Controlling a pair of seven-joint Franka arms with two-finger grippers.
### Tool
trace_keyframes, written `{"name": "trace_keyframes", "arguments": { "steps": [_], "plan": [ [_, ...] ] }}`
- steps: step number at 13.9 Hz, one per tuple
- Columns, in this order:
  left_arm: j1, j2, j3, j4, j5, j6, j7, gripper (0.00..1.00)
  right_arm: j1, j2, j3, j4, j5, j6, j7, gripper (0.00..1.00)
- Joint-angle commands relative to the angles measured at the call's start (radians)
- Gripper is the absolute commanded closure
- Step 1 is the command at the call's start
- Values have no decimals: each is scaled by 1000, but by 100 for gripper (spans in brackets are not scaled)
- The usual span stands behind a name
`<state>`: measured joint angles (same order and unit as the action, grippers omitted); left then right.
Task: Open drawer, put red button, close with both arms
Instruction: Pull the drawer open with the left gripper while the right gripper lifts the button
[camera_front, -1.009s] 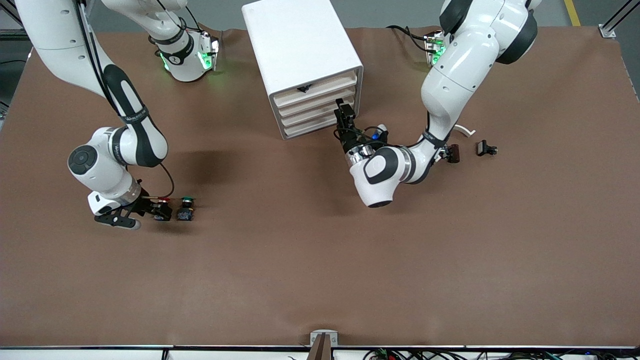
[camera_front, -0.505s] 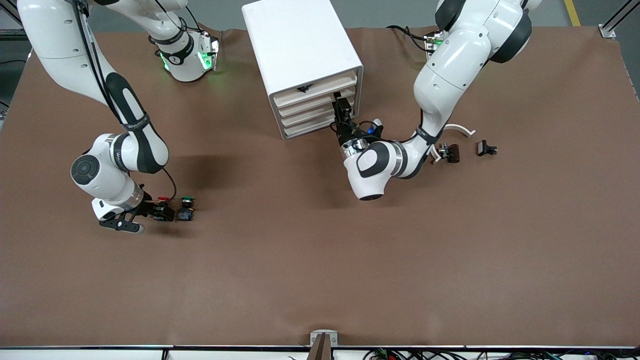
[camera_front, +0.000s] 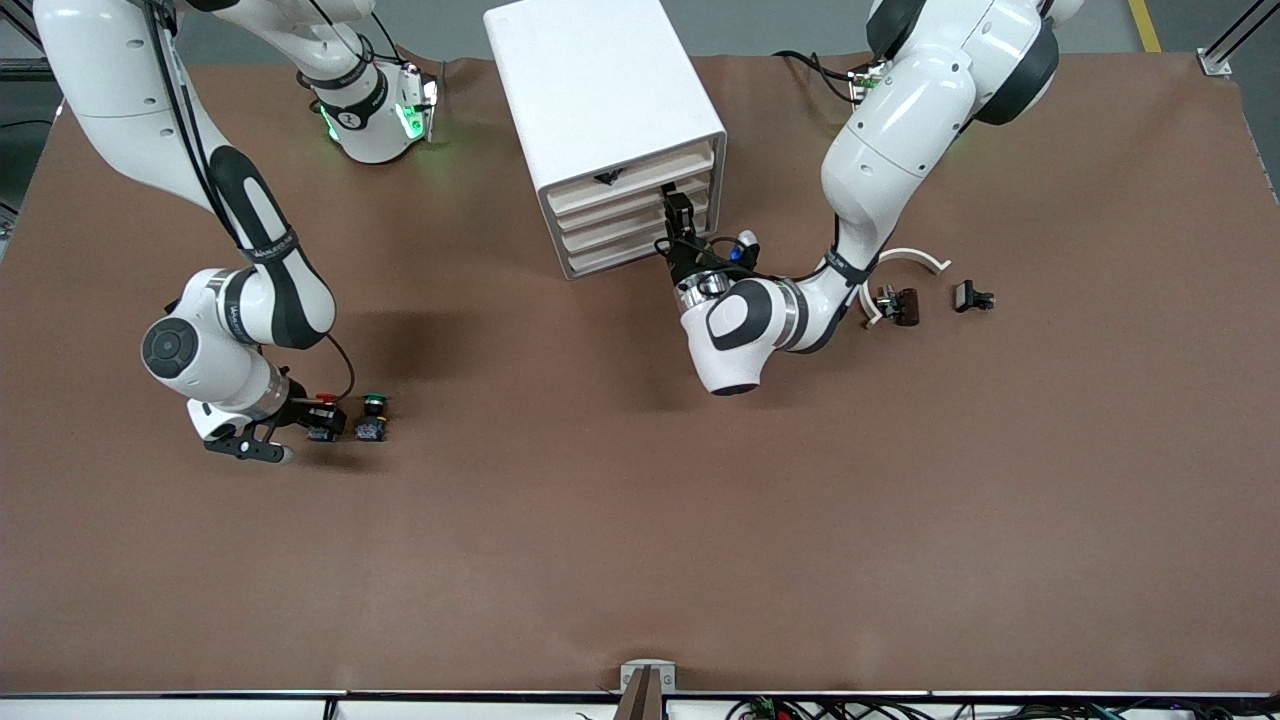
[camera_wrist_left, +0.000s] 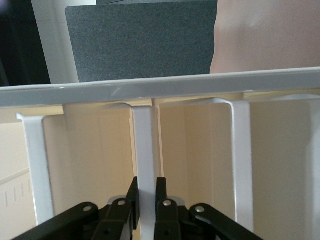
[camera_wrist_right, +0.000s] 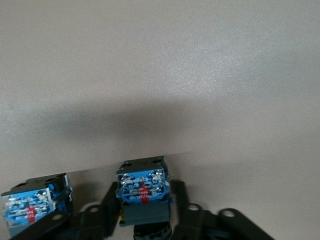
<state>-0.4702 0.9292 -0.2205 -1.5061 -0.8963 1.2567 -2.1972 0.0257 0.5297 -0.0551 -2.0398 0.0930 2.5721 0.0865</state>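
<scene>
The red button (camera_front: 322, 418) stands on the brown table near the right arm's end, beside the green-capped button (camera_front: 372, 420). My right gripper (camera_front: 300, 425) is low and points straight down, its fingers (camera_wrist_right: 107, 205) close on both sides of the red button's blue-and-black body (camera_wrist_right: 142, 187). The white drawer cabinet (camera_front: 600, 90) stands at the table's middle, its drawers shut. My left gripper (camera_front: 678, 215) is at the cabinet's front, at the drawers' end toward the left arm. Its fingers (camera_wrist_left: 161, 197) are shut on a white handle bar (camera_wrist_left: 145, 145).
The green button also shows in the right wrist view (camera_wrist_right: 32, 205). A white curved piece (camera_front: 915, 258), a dark small part (camera_front: 900, 305) and a black small part (camera_front: 972, 297) lie toward the left arm's end of the table.
My left arm has moved toward the cabinet and its gripper has reached the drawer fronts. My right gripper has shifted slightly toward the red button.
</scene>
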Motion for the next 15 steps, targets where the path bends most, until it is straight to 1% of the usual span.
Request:
{"name": "trace_keyframes", "arguments": {
  "steps": [1,2,3,6,10,13,15],
  "plan": [
    [-4,-6,0,-3,-13,-2,1,100,-1,4,1,30,14,-29,6,100],
    [-1,-7,0,-3,-13,-5,1,100,0,-2,1,38,13,-49,7,100],
    [5,-9,0,-2,-12,-8,1,100,-1,-11,1,62,14,-96,10,100],
    [28,-10,1,1,-10,-17,1,100,5,-49,1,137,14,-280,79,100],
    [67,-13,1,7,-9,-31,-1,100,54,-135,1,147,13,-375,197,100],
    [99,-13,1,7,-9,-31,-1,100,111,-218,1,147,11,-479,341,100],
    [119,-13,1,10,-7,-31,-25,100,175,-281,1,144,11,-551,502,100]
  ]
}}
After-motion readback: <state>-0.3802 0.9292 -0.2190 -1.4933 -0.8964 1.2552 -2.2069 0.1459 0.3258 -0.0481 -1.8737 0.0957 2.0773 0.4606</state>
